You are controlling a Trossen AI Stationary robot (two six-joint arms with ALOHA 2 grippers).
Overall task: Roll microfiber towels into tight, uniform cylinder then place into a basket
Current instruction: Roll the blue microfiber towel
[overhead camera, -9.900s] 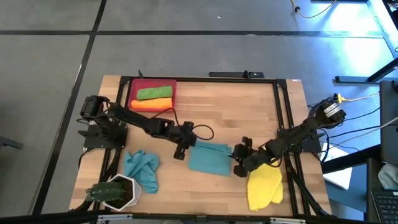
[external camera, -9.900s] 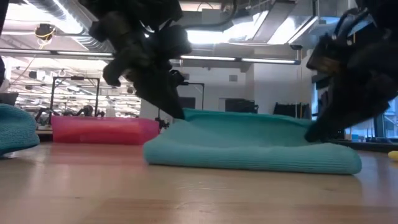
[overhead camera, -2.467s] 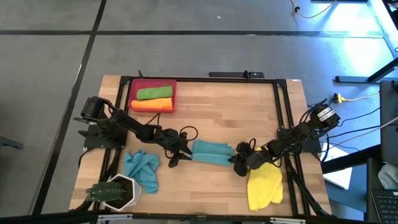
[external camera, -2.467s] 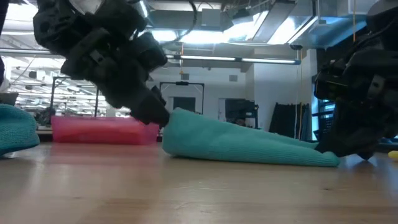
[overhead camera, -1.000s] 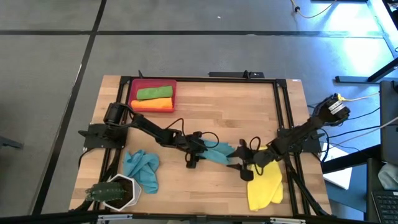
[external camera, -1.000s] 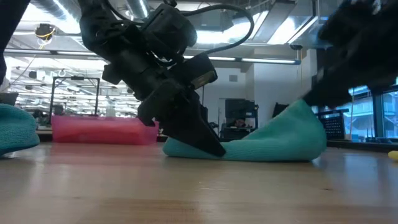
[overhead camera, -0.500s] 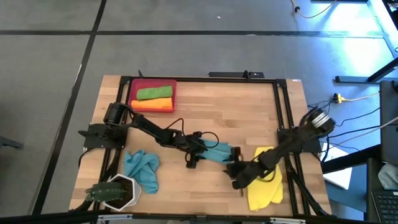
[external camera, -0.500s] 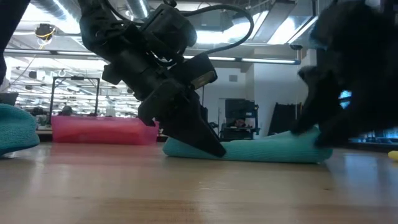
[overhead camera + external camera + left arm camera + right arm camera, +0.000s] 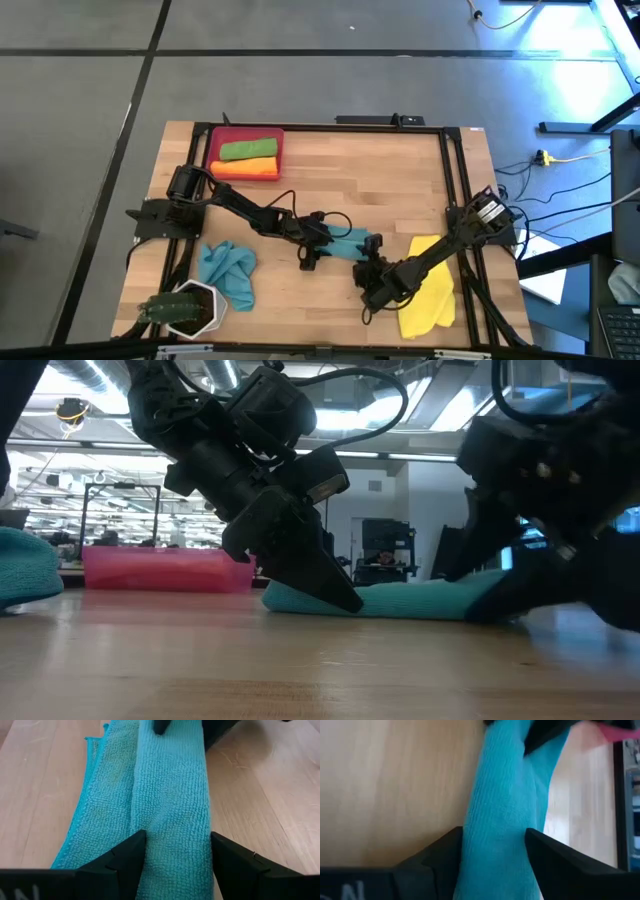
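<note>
Soft, limp teal roll point(image 9: 350, 242) lies below the basket point(image 9: 212, 150); left tool point(image 9: 322, 247) and right tool point(image 9: 368, 268) each straddle one end, best held there.

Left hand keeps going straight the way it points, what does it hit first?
Probably the right hand: the left hand already straddles the rolled teal-blue microfiber towel, and the right hand straddles that roll's far end. Depth unclear.
</note>
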